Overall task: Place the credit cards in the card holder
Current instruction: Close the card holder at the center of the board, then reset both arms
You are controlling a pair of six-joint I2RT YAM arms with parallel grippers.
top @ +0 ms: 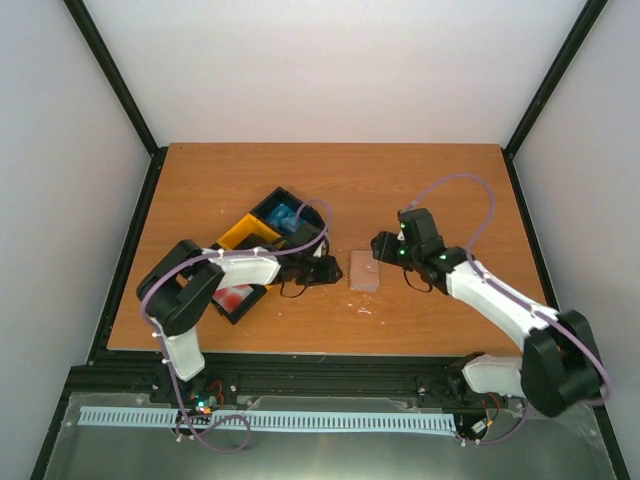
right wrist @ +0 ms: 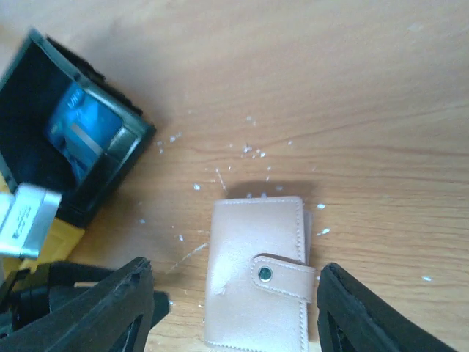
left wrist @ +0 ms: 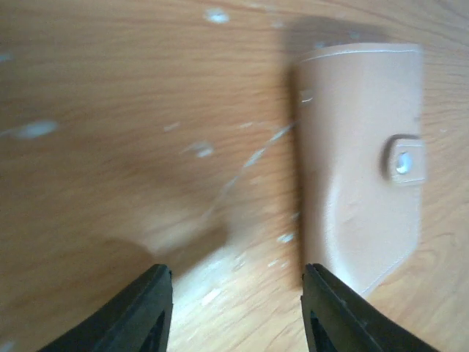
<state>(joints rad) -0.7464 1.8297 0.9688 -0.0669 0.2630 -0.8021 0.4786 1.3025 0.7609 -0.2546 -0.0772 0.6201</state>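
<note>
The pinkish-tan card holder point(top: 364, 271) lies closed and flat on the wooden table, its snap strap fastened. My left gripper point(top: 325, 270) is open and empty just left of it. In the left wrist view the holder point(left wrist: 363, 161) lies beyond my right fingertip point(left wrist: 333, 312). My right gripper point(top: 385, 247) is open and empty, hovering over the holder. In the right wrist view the holder point(right wrist: 256, 286) lies between the two jaws. Blue credit cards point(top: 283, 215) sit in a black bin, also in the right wrist view point(right wrist: 80, 132). Red-and-white cards point(top: 237, 297) lie in another black bin under my left arm.
A yellow bin point(top: 245, 232) stands between the two black bins point(top: 300, 205) at the table's left middle. The left arm's links cross over the bins. White flecks dot the wood around the holder. Black frame posts border the table.
</note>
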